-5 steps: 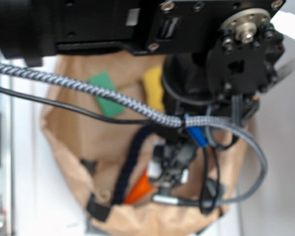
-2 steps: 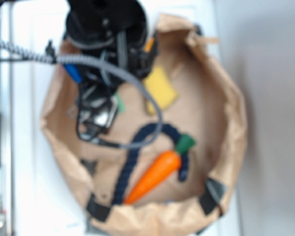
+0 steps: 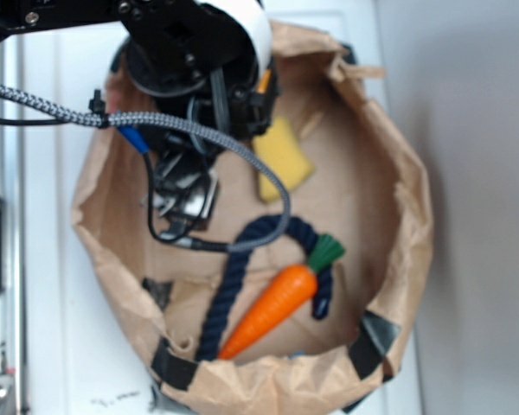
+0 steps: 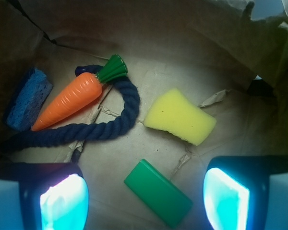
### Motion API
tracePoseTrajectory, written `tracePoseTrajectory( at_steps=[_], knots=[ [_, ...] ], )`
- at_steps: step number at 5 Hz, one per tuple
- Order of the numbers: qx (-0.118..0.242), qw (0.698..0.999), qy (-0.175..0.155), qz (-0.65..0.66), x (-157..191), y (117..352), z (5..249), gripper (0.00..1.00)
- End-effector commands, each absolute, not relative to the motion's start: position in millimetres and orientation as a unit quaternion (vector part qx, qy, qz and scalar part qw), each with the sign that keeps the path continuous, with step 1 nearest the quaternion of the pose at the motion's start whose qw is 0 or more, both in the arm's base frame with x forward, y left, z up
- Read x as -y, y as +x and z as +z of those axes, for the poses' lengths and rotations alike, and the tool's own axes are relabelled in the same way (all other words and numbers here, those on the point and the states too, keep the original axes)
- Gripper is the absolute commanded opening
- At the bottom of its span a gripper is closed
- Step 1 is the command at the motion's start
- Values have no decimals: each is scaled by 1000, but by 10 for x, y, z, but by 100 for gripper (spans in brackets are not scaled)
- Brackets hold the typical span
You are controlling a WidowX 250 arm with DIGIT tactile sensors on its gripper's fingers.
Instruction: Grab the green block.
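Observation:
The green block (image 4: 158,192) lies flat and diagonal on the floor of the brown paper bag (image 4: 149,28). In the wrist view it sits between my two glowing fingertips and touches neither of them. My gripper (image 4: 145,201) is open and hangs just above the block. In the exterior view the gripper (image 3: 183,194) reaches down into the bag's back left part, and the arm hides the block.
A yellow sponge (image 4: 180,116) lies just beyond the block. An orange toy carrot (image 3: 272,307), a dark blue rope (image 3: 242,268) and a blue sponge (image 4: 26,98) lie further off. The crumpled bag walls (image 3: 406,216) ring everything. A braided cable (image 3: 190,125) trails over the bag.
The arm has swung from the bag's right side to its back left, over the green block. The block is now covered in the exterior view, and the carrot is uncovered.

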State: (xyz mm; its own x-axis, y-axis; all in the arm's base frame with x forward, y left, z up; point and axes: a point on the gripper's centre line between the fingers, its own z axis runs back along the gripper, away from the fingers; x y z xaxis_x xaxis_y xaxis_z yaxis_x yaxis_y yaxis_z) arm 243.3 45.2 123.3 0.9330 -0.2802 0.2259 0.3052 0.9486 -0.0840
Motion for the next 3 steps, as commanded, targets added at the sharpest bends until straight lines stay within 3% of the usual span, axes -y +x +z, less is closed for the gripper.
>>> tracePoseTrajectory(
  at_steps=[1, 2, 3],
  knots=[
    [130, 980, -45, -141, -494, 2500, 1353, 100],
    [130, 980, -45, -141, -494, 2500, 1353, 100],
    [132, 972, -30, -190, -468, 2553, 1137, 100]
  ],
)
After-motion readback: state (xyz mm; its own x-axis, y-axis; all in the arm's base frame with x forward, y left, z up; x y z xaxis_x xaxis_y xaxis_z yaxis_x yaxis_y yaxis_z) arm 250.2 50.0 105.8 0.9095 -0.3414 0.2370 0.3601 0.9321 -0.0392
